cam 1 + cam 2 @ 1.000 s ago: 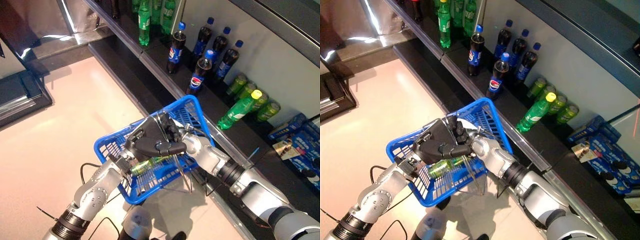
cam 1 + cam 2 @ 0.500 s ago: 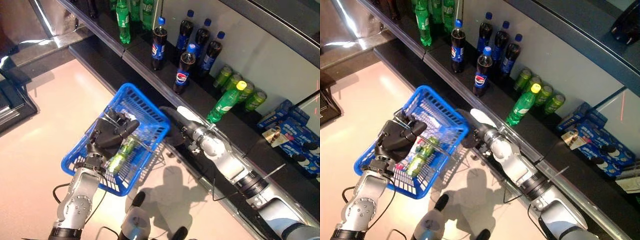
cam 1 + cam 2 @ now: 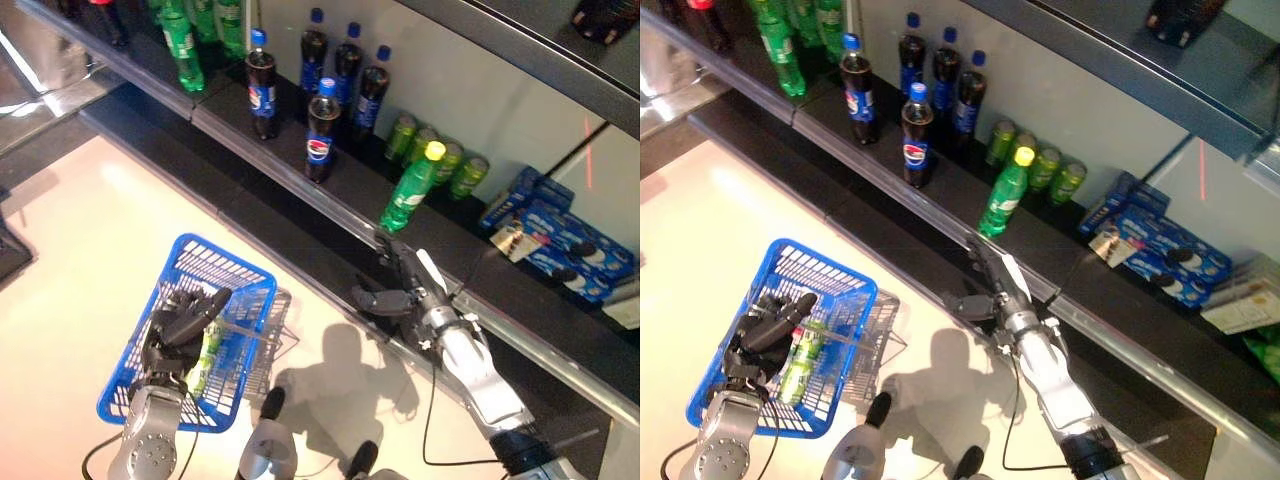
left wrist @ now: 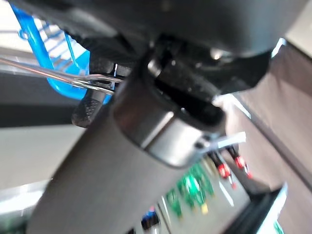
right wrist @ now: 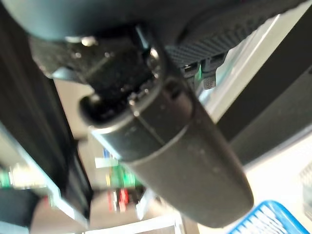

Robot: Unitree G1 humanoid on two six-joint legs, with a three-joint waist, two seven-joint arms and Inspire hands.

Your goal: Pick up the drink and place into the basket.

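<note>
Pale, glossy floor (image 3: 90, 230) ran along a dark store shelf (image 3: 300, 200) that crossed the view from upper left to lower right. On the shelf stood dark cola bottles (image 3: 322, 140) with blue caps, one of them forward of the rest and another off to the left. Green soda bottles (image 3: 180, 45) were at the far left, a row of green cans (image 3: 440, 165) sat against the back wall, and a green bottle with a yellow cap (image 3: 410, 195) stood in front of the cans, near the shelf's edge. Blue packs (image 3: 560, 235) lay further right on the shelf.

The left hand (image 3: 180, 325) had its fingers curled round the wire handle of the blue basket (image 3: 215, 265) and held it above the floor, well apart from the shelf. The drink (image 3: 205, 350), a green can, lay on its side inside the basket, just beside and partly under that hand. A second wire handle hung over the basket's right side.

The right hand (image 3: 385, 290) was empty, fingers loosely spread with the thumb out, at the front edge of the shelf just below the yellow-capped bottle. Between it and the cans stood only that bottle.
</note>
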